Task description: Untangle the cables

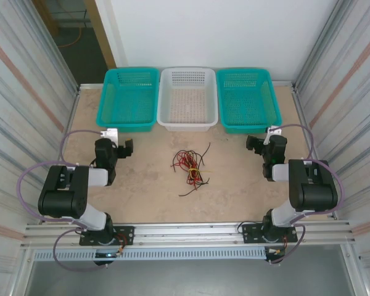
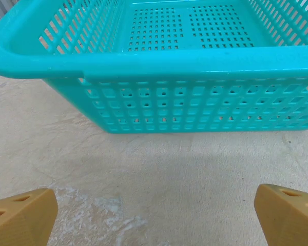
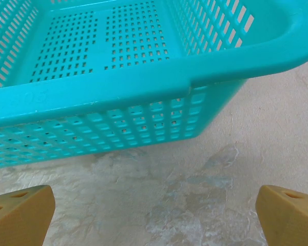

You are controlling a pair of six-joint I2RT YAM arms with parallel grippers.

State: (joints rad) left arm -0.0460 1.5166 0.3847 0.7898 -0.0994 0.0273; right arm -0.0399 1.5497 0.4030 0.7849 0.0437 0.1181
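Baskets stand in a row along the far edge of the counter. At the left, the left pincer hangs just above the surface with its tan fingertips spread wide apart and nothing between them, facing the near wall of the left teal basket, which is close ahead. Next to that basket stands the white basket. In front of it, near the middle of the counter, lie the cables: thin red, black and yellow wires bunched in one loose tangle, with black ends straying out toward the near side and the far right. They lie between the two arms, well apart from both. Further right is the right teal basket, and before its near corner the right pincer hangs low, its jaws likewise wide apart and holding nothing.
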